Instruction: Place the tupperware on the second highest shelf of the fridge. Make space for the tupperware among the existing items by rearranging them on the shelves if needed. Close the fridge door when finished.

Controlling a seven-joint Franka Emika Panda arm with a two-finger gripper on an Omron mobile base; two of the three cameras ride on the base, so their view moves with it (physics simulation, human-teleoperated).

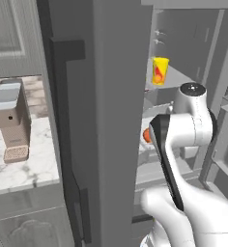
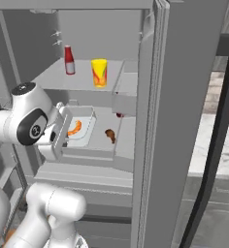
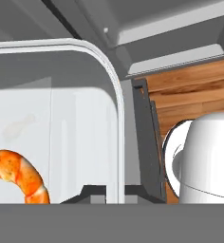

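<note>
End effector [image 3: 115,192] fingers are pinched on the rim of the tupperware [image 2: 80,130], which is held over the fridge shelf [image 2: 123,135] below the yellow cup [image 2: 99,72]. It should be kept level and set down gently.

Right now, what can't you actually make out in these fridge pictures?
- Left base view: the door panel and the arm hide most of the shelves; of the tupperware just an orange speck shows.
- Hand view: the tupperware is cut off at left and bottom; the shrimp partly.
- Right base view: small brown item, too small to identify.
</note>
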